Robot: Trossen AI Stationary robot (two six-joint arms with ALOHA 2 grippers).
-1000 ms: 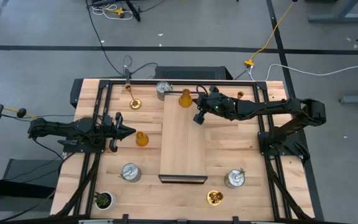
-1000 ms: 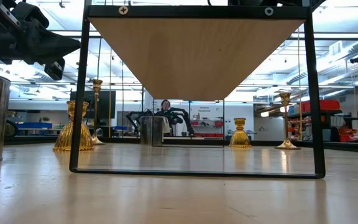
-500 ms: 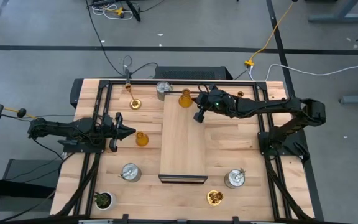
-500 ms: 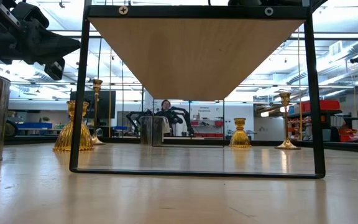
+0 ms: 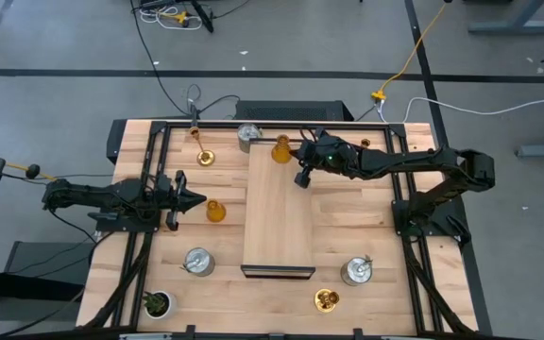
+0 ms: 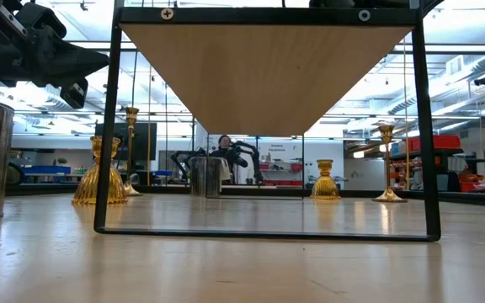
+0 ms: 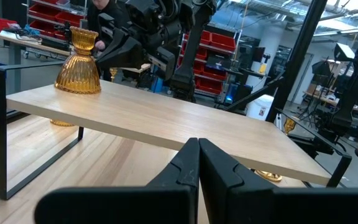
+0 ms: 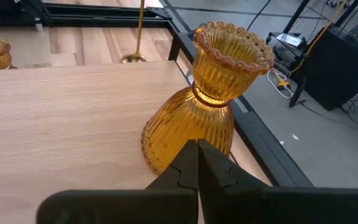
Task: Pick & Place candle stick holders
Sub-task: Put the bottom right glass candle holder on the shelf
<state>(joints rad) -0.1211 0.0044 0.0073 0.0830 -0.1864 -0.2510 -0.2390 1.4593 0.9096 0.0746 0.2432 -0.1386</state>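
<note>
An amber-orange ribbed glass bell-shaped candle holder (image 5: 281,149) stands upright at the top end of the raised light-wood shelf (image 5: 277,217), upper centre of the high view. The right gripper (image 5: 301,178) hovers just beside it, fingers pressed together (holding nothing). The left gripper (image 5: 196,199), also closed and empty, waits centre-left, near a second amber bell holder (image 5: 215,211).

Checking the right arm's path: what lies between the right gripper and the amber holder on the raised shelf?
Nothing: in the right wrist view the shut right gripper's fingertips are right at the amber holder, overlapping its lower side.
</note>
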